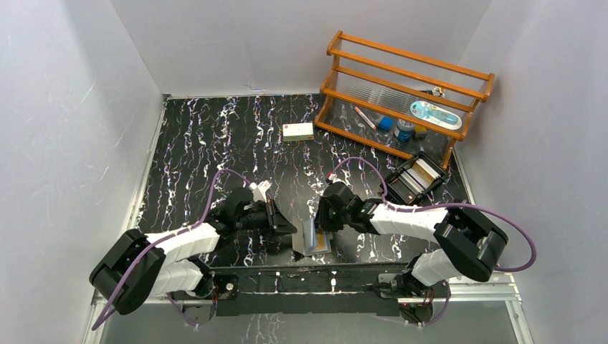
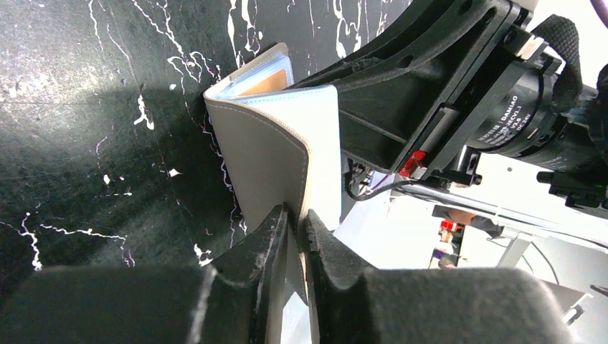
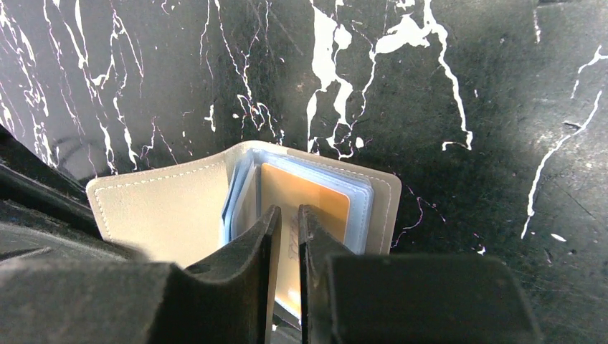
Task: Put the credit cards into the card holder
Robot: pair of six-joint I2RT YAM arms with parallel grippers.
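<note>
- Fingers of the left gripper point(image 2: 295, 218) pinch shut on the soft, stitched grey-taupe cover of the card holder point(image 2: 272, 158), arm stretched low toward 3 o'clock.
- Propped open at 6 o'clock on the marbled table point(image 1: 201, 143), the holder fans pale blue sleeves.
- Opposite, the right gripper point(image 3: 288, 215) reaches toward 9 o'clock, fingers squeezed onto a smooth tan card point(image 3: 315, 208).
- Farther right, a black tray point(image 1: 392, 188) lies at 3 o'clock and a wooden rack point(image 1: 409, 55) at 1.
</note>
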